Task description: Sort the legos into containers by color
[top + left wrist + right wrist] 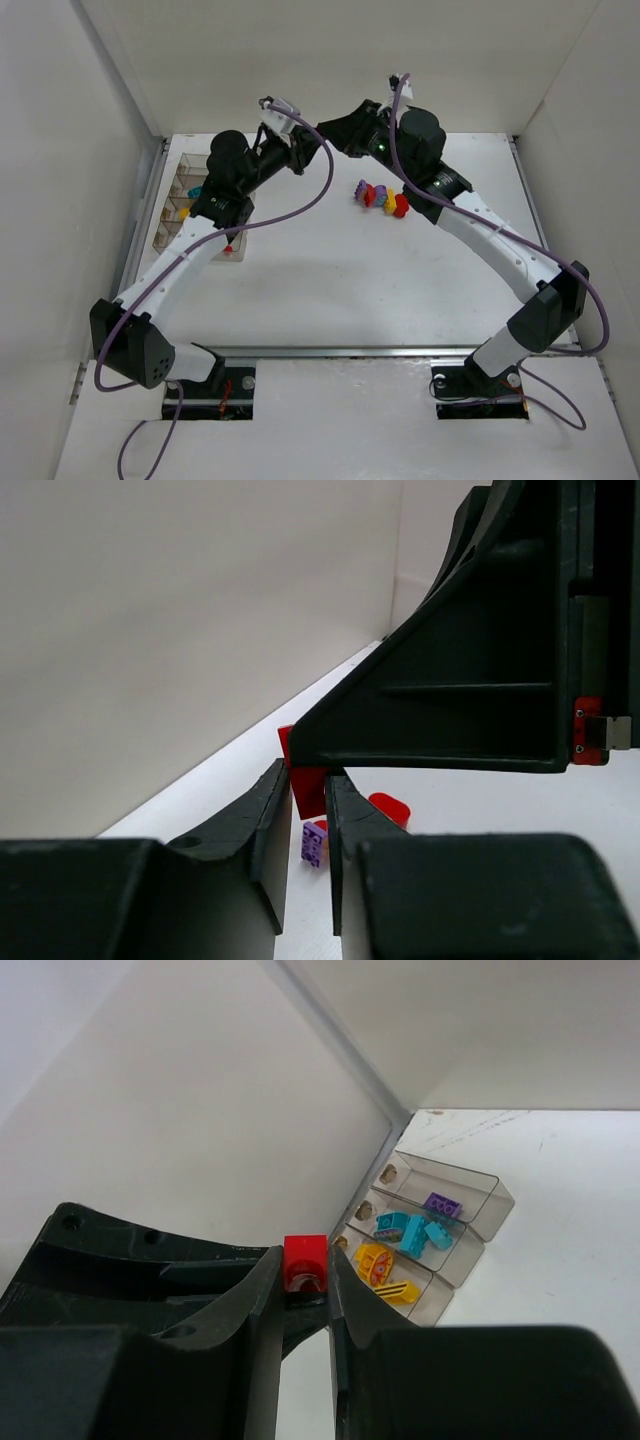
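Both grippers meet in mid-air above the table's back middle. In the left wrist view my left gripper (308, 798) is shut on a red brick (306, 780) at its fingertips, with the right gripper's black body just above. In the right wrist view my right gripper (305, 1278) is shut on the same red brick (305, 1252). In the top view the left gripper (300, 150) and the right gripper (320, 130) touch tip to tip and hide the brick. The clear tray (470, 1222) holds a purple brick (441, 1204), cyan bricks (410, 1230) and yellow pieces (382, 1268).
A multicoloured cluster of purple, red and yellow bricks (382, 197) lies on the table right of centre. A purple brick (314, 842) and a red piece (390, 807) show below the left gripper. The tray (165, 225) stands by the left wall, with a small red piece (230, 248) at its near end.
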